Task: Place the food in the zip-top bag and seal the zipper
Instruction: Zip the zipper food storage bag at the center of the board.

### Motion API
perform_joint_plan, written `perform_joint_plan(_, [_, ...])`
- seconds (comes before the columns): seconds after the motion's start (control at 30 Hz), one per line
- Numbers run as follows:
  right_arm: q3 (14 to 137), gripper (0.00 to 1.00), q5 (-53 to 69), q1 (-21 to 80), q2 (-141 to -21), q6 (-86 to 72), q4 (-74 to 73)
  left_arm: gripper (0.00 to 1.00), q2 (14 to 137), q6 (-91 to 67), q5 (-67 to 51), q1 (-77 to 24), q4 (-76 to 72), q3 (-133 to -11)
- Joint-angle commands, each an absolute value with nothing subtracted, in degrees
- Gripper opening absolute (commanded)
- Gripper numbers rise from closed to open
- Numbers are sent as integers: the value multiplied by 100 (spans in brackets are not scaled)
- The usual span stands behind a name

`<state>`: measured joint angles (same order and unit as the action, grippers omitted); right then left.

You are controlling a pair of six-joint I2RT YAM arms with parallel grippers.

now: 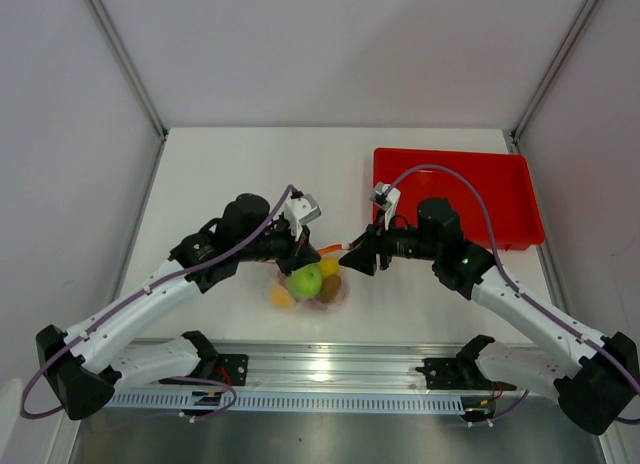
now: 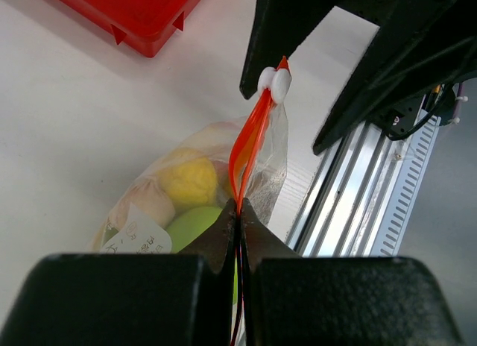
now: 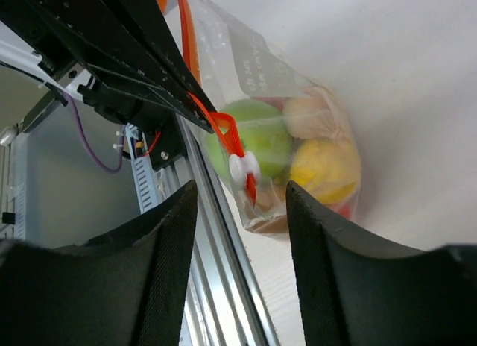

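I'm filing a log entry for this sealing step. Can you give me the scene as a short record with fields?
food: green apple, yellow fruit and others, inside the zip-top bag
zip-top bag: between the two grippers, near the front edge of the table
zipper: orange-red, raised, white slider at one end
left gripper: shut on the zipper
right gripper: open, slider just ahead of its jaws, not gripped
red tray: far right of the table

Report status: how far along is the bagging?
Done: food is inside the bag. In hand: left gripper pinches the zipper; right gripper is open around the white slider. Left: finish the seal; can't tell if it's fully shut.
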<state>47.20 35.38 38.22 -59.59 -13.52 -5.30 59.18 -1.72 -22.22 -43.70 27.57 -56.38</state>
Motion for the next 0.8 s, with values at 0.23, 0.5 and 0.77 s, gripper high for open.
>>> perform_joint_plan(0.23, [4351, 21, 3999, 3736, -6038, -1652, 764, 1, 5730, -272, -2320, -4342, 2575, -5766])
perform_joint_plan(0.5, [4377, 0, 4034, 3647, -6152, -1661, 738, 53, 5573, -238, -2364, -4342, 2426, -5757])
perform_joint_plan(0.77, [4526, 0, 4324, 3630, -6275, -1556, 668, 82, 5914, 192, -2970, -4342, 2241, -6090])
